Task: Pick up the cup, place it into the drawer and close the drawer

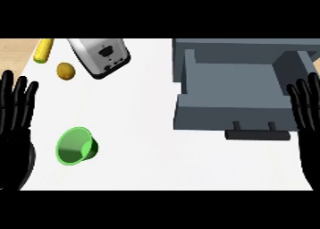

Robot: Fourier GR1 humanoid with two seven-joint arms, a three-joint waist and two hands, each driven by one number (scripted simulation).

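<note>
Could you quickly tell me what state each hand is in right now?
Left hand: open, fingers straight, holding nothing.
Right hand: open, fingers straight, holding nothing.

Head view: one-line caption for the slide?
Green cup lies on its side on the white counter, grey drawer open, left hand and right hand resting open at the edges.

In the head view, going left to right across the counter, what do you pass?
Left hand → green cup → toaster → open drawer → right hand.
</note>
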